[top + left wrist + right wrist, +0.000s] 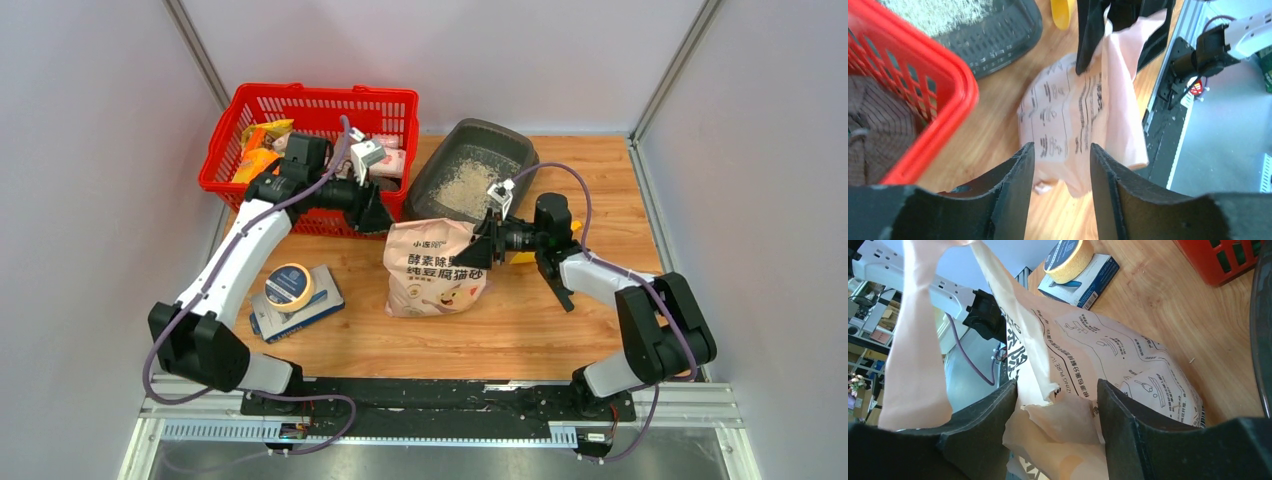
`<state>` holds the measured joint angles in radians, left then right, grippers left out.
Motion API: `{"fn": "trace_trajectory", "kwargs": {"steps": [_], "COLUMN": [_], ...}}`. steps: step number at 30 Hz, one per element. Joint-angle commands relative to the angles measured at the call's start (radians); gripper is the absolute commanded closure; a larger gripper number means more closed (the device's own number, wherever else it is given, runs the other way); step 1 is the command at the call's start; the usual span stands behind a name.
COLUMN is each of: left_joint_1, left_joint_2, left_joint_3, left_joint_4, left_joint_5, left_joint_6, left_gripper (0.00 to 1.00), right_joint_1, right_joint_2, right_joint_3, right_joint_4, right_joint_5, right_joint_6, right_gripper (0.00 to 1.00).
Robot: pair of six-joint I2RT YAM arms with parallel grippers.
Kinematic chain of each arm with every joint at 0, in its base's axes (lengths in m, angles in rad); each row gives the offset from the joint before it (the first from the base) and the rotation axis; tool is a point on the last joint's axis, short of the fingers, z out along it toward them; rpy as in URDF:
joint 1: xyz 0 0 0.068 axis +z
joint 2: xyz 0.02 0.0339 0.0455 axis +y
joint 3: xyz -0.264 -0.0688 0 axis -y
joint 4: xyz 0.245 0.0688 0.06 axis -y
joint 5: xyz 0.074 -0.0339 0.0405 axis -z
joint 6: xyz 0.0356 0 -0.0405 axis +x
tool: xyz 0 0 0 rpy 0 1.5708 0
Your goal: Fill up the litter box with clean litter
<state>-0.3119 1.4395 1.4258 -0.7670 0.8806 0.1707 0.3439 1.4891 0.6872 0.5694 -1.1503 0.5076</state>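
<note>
In the left wrist view the print on the bag [1068, 115] is blurred past reading; beyond the bag, the litter box [998, 40] and yellow scoop [1063, 12] are cut off at the top edge. The bag is not pinched by the right gripper [1057, 390].

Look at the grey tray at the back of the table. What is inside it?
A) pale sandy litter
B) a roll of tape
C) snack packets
A: the litter box has a patch of pale litter on its floor. The tape roll sits on the blue box, and the packets are in the red basket.
</note>
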Motion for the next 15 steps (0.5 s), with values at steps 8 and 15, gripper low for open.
{"fn": "trace_trajectory", "kwargs": {"steps": [8,15], "left_joint_1": [0.008,-0.004], "left_joint_2": [-0.212,-0.206], "left_joint_3": [-0.277,-0.255], "left_joint_4": [0.208,0.166], "left_joint_5": [0.112,0.051], "left_joint_6": [-0.115,0.013], "left_gripper": [0.32,0.31], "right_joint_1": [-0.008,-0.011], "right_joint_2": [-0.055,-0.036], "right_joint_3": [0.032,0.084], "right_joint_4": [-0.262,-0.399], "right_joint_5": [0.008,0.008], "right_joint_6": [-0.078,-0.175], "right_gripper": [0.35,0.43]}}
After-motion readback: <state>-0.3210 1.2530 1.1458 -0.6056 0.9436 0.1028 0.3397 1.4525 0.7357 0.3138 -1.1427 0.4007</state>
